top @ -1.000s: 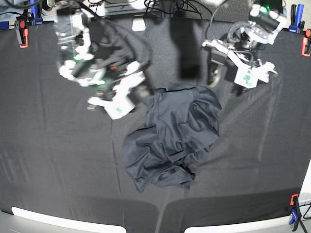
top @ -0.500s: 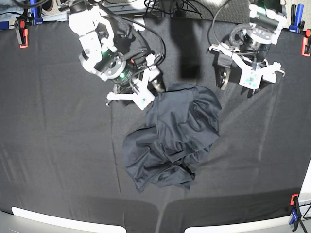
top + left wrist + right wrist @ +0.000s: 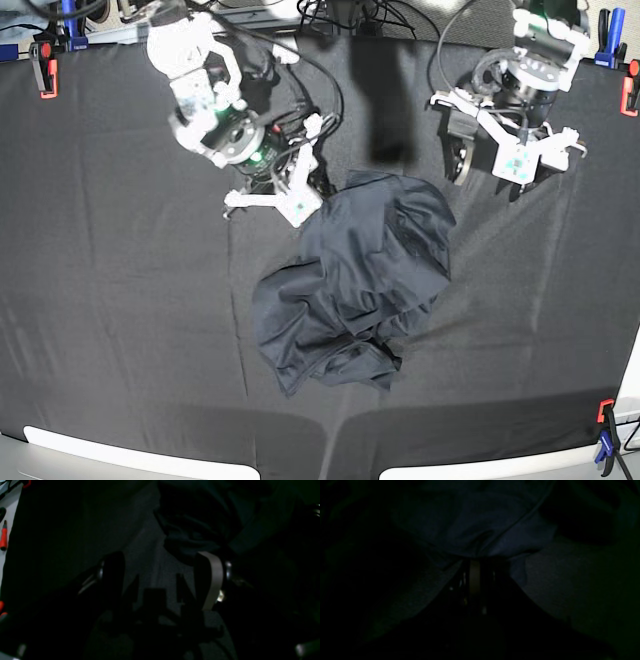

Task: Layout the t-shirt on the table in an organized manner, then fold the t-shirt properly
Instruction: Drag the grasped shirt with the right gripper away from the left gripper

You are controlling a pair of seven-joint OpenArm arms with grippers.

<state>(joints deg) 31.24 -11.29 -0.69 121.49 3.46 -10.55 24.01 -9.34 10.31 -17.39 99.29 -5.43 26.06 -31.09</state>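
Right gripper (image 3: 322, 190) swung in from the view's left, nosed up to the t-shirt (image 3: 355, 285) top edge; jaws went from wide apart to pinched on a fabric fold (wrist view very dark).

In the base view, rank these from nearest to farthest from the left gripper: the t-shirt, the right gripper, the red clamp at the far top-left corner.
From the left gripper, open, on the view's right:
1. T-shirt, crumpled mid-table, its upper edge closest.
2. Right gripper, shut on the t-shirt's upper-left edge, left of centre.
3. Red clamp, at the table's top-left corner, farthest.
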